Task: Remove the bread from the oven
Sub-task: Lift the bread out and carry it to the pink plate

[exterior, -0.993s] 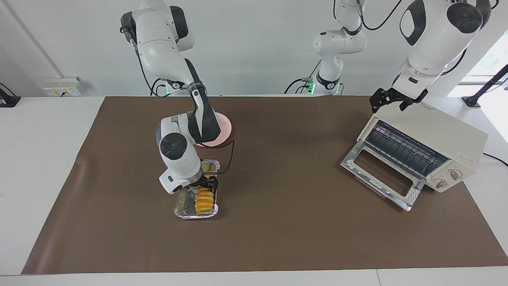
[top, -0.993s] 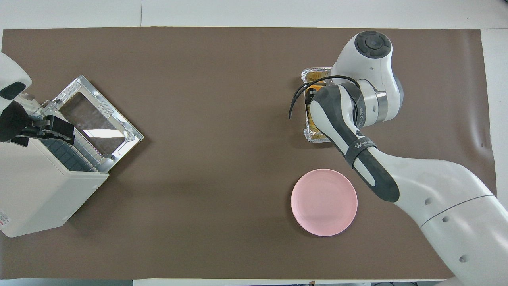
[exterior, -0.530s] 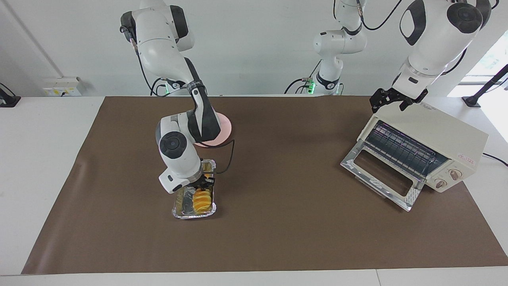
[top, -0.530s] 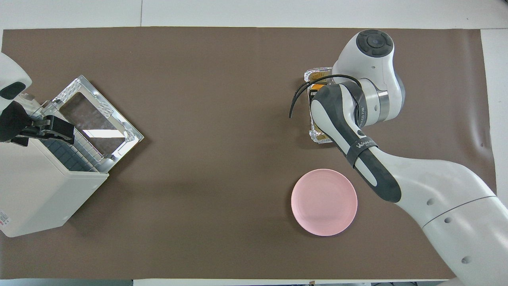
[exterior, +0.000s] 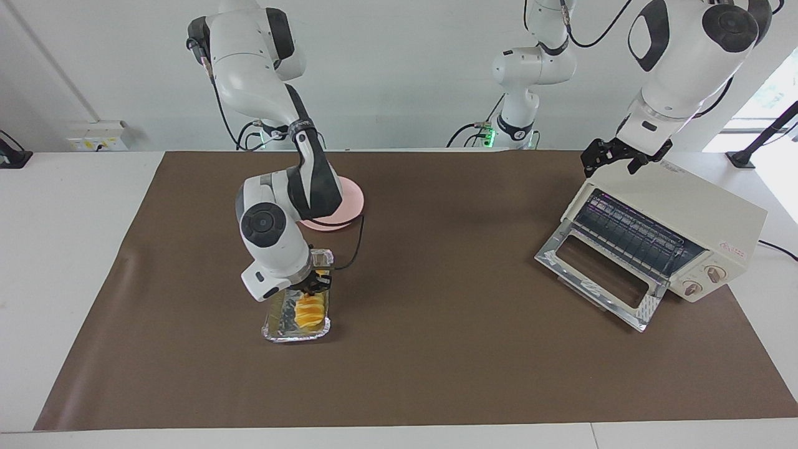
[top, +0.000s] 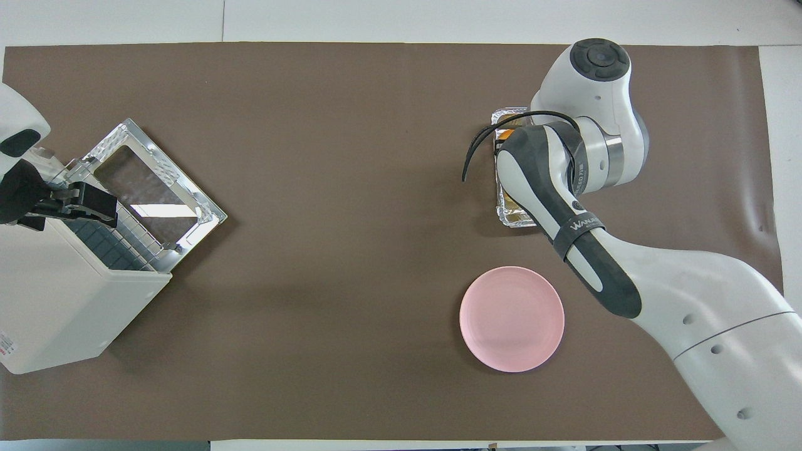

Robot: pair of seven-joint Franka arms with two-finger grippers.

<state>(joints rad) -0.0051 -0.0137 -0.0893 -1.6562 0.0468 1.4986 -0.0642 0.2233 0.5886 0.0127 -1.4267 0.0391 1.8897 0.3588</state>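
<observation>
The bread (exterior: 310, 310), a golden ridged loaf, lies in a crinkled silver foil tray (exterior: 293, 335) on the brown mat, out of the oven. My right gripper (exterior: 317, 285) is down at the tray's rim beside the bread and shut on the tray. In the overhead view the right arm covers most of the tray (top: 510, 219) and the bread. The cream oven (exterior: 686, 212) stands at the left arm's end of the table with its glass door (exterior: 592, 274) dropped open and its rack bare. My left gripper (exterior: 617, 159) is open over the oven's top corner (top: 62, 300).
A round pink plate (exterior: 349, 202) lies on the mat nearer to the robots than the tray; it also shows in the overhead view (top: 512, 319). A brown mat (exterior: 436, 349) covers the table. A third arm stands at the wall.
My right gripper has moved toward the right arm's end of the table, and the foil tray with the bread has gone along with it. The left arm has not moved.
</observation>
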